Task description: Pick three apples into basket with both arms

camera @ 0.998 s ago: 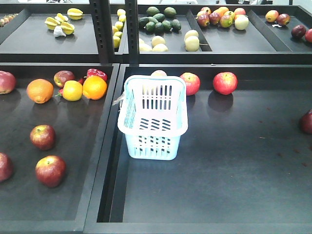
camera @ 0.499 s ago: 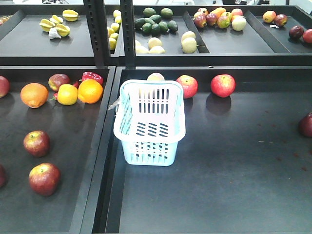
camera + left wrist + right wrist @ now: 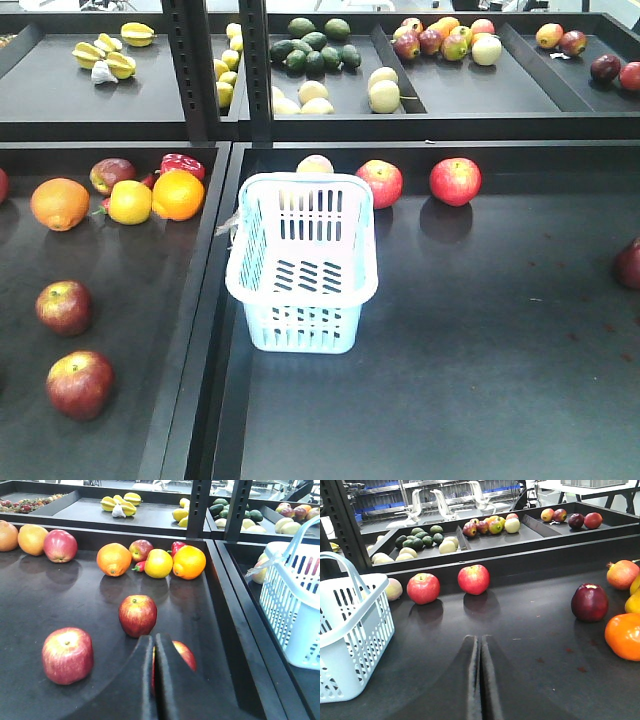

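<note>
The left jaws are pressed together, and the nearest apple (image 3: 182,652) lies just beyond their tips, half hidden behind them. A second apple (image 3: 137,615) sits straight ahead and a third apple (image 3: 67,655) off to the left, both stem-up. Being round, they give no long axis to line up with. The right jaws are also together, facing a bright red apple (image 3: 423,588) ahead and slightly left. The basket (image 3: 300,265) stands upright, mouth up, at the left edge of the right tray (image 3: 450,400), so the left arm looks better placed to start
</note>
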Controlling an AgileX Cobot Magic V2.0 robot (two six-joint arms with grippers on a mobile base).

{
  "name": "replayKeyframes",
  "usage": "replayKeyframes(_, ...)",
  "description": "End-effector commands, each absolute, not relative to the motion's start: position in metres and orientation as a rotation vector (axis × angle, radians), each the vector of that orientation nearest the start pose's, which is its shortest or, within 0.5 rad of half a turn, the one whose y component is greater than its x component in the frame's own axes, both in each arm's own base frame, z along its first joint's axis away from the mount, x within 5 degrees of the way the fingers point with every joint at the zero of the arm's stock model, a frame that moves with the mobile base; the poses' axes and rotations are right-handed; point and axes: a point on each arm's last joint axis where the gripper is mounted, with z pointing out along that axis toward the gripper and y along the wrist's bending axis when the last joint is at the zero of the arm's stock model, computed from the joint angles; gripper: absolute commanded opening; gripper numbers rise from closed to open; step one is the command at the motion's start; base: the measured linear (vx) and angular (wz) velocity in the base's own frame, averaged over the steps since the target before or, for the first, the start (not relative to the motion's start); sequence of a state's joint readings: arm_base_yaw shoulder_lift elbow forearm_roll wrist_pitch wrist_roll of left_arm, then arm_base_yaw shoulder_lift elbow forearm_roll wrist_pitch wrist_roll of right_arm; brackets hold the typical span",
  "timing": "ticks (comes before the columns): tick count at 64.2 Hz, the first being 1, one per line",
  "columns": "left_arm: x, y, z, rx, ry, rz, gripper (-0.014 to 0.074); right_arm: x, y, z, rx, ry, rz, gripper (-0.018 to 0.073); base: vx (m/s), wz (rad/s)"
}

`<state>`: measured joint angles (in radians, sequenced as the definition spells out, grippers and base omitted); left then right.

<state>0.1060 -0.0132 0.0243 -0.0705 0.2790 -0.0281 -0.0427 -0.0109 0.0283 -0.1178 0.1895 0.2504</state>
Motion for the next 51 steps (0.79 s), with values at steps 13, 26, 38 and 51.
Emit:
replayKeyframes(13, 0.0553, 0.0045, 0.1799, -0.177, 1.701, -0.018, -0.0006, 0.0564, -0.0040, 0.1893, 0.145, 1.613, 0.042, -0.0001, 0.05, -0.01)
replayKeyframes(26, 0.0553, 0.0045, 0.1799, -0.177, 1.701, -0.018, -0.0006, 0.0564, -0.0040, 0.1893, 0.145, 1.613, 0.042, -0.0001, 0.04, -0.01)
replayKeyframes(38, 0.0553, 0.0045, 0.1799, -0.177, 1.701, -0.018, -0.0006, 0.0564, -0.0040, 0.1893, 0.145, 1.613, 0.042, -0.0001, 0.03, -0.01)
replayKeyframes(51, 0.0553, 0.0045, 0.1799, -0.177, 1.701, -0.018, -0.0006, 0.0564, -0.0040, 0.1893, 0.145, 1.613, 0.042, -0.0001, 0.02, 0.00)
